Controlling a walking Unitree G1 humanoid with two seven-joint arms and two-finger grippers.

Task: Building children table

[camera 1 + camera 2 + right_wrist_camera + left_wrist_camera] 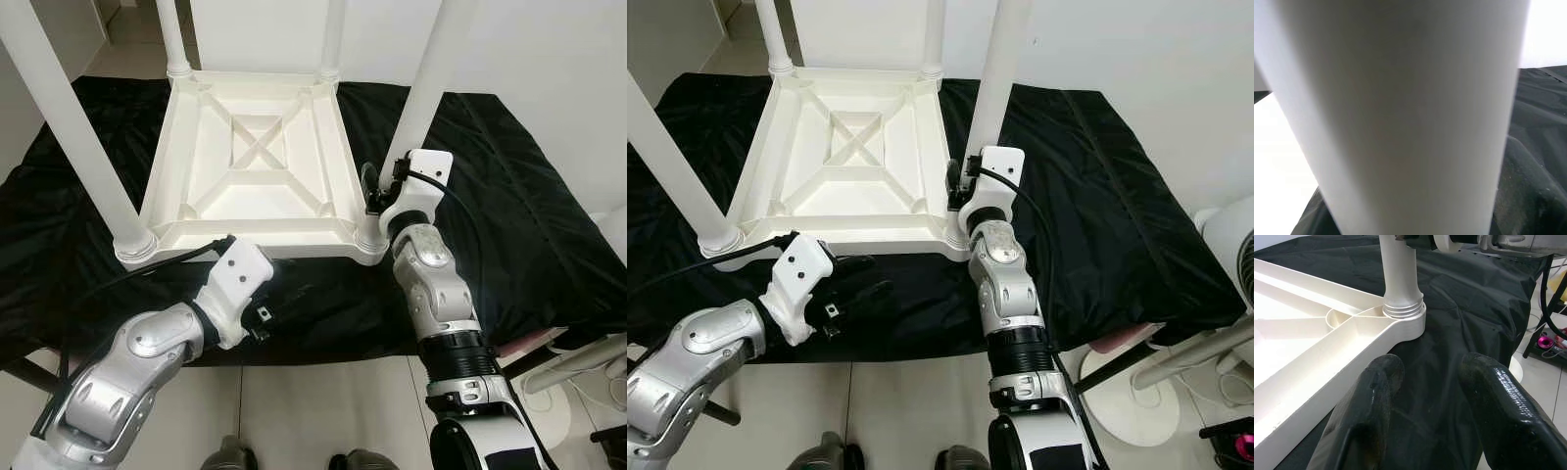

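A white plastic children's table (253, 235) lies upside down on a black cloth (509, 225), its four legs pointing up. My right gripper (376, 192) is at the base of the near-right leg (431, 78) and shut on it; that leg (1400, 117) stands right against the wrist camera. My left gripper (862, 278) hovers low over the cloth just in front of the table's near rim, open, with nothing between its fingers (1376, 396). From there the near-right leg's threaded socket (1403, 316) shows ahead.
The near-left leg (69, 127) rises beyond my left arm, and two far legs (171, 34) rise at the back. The cloth-covered surface ends just before my body, with tiled floor (313, 401) below. A white fan (1229, 259) and stand sit to the right.
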